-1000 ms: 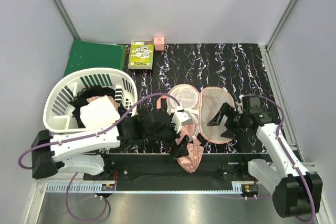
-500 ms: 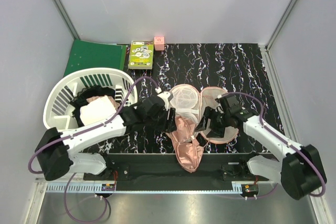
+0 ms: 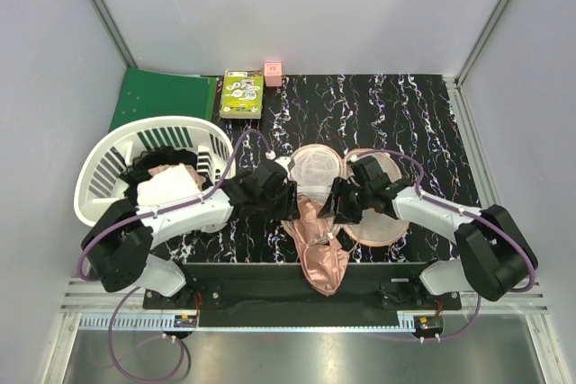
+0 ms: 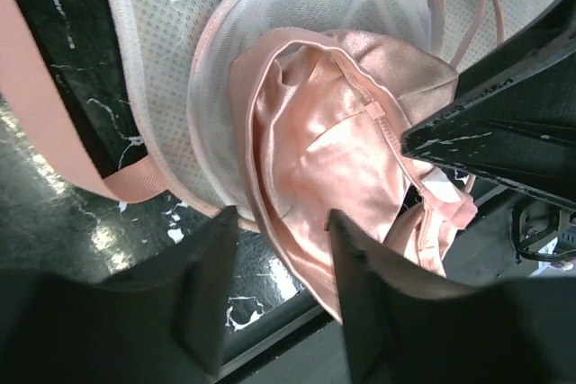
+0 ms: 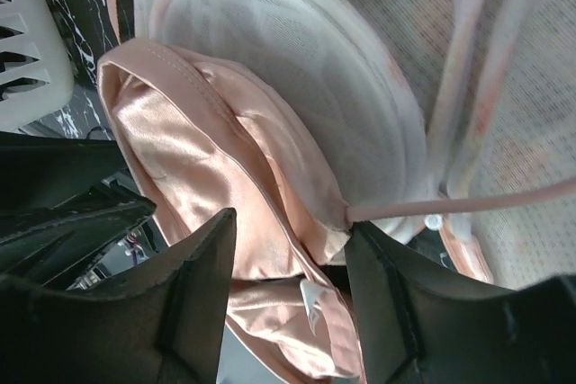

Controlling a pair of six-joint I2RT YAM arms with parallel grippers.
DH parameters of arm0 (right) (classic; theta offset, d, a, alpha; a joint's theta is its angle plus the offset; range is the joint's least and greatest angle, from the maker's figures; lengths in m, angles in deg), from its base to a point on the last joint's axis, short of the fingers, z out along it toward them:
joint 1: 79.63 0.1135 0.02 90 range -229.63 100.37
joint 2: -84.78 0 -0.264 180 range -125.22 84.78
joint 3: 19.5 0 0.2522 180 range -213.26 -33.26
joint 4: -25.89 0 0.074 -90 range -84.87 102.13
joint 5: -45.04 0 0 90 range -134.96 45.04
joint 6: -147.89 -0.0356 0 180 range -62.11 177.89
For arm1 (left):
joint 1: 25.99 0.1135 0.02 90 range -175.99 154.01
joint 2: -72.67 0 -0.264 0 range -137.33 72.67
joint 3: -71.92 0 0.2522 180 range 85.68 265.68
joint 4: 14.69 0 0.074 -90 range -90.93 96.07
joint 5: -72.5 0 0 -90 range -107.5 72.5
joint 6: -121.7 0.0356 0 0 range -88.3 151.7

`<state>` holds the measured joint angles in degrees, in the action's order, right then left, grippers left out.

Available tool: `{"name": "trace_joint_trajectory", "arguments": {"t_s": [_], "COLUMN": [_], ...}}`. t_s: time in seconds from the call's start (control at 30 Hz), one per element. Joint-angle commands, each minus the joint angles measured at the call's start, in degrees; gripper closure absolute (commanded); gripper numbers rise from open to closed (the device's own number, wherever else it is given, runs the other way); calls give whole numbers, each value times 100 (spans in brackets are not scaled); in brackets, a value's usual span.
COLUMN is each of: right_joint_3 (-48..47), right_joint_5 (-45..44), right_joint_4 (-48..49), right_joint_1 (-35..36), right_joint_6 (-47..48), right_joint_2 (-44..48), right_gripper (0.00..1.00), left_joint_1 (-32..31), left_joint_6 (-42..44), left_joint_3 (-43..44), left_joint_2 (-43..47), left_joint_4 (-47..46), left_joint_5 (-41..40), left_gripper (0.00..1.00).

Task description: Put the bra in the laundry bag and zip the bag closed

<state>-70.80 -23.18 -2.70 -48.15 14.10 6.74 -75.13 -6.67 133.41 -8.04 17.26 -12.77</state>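
The left gripper (image 4: 279, 233) has its jaws half drawn in around a fold of the bra (image 4: 333, 132), with dark tabletop (image 3: 405, 114) showing in the gap, so it does not look clamped yet. The right gripper (image 5: 288, 242) faces it from the other side. Satin fills the space between its jaws, and I cannot tell whether it is pinching. A second ago both grippers were spread wide and stood further apart; since then they have closed in on the same spot and narrowed. That reads as a two-sided pickup about to bite. Just under and beyond the fingertips, the bra's upper end lies on the white mesh of the left lobe of the laundry bag (image 3: 317, 166), which is spread open flat. The rest of the bra trails back toward the arm bases and hangs off the near edge. It is only partly on the bag, which remains unzipped. Both arms reach forward and angle inward, wrists nearly meeting, fingers tipped down. The white basket (image 3: 108, 168) sits well off beside the left arm.
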Motion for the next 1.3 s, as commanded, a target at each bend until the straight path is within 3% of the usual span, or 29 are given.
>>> {"name": "trace_joint_trajectory", "arguments": {"t_s": [0.0,0.07,0.13,0.27,0.3,0.43,0.53,0.9,1.17,1.2,1.27], "right_joint_3": [-139,-140,-105,27,45,-42,-420,-1704,-2063,-2108,-2292], "right_joint_5": [-183,-235,-244,-306,-341,-639,-876,-1115,-737,-702,-623], "right_joint_4": [639,709,779,771,623,157,-282,-565,-688,-705,-723], "right_joint_1": [156,200,218,235,235,235,227,-221,-897,-942,-1012], "right_joint_6": [-59,-94,-130,-244,-331,-516,-482,27,940,1056,1362], "right_joint_2": [-176,-246,-273,33,165,1095,1230,-306,-949,-1124,-1353], "right_gripper": [44,51,58,97,100,100,100,100,100,100,100], "left_joint_1": [28,28,28,28,28,63,264,1205,1232,1249,1258], "left_joint_6": [-30,-13,5,84,84,154,259,673,629,646,787], "left_joint_3": [17,53,96,272,386,833,1386,2619,2733,2742,2690], "left_joint_2": [-217,-279,-305,-174,-121,108,-67,-1507,-1992,-2036,-2002], "left_joint_4": [-484,-501,-484,-273,-221,26,193,360,184,176,193], "left_joint_5": [221,265,318,274,230,151,168,722,679,626,407], "left_gripper": [62,76,82,100,100,100,100,100,100,99,82]}}
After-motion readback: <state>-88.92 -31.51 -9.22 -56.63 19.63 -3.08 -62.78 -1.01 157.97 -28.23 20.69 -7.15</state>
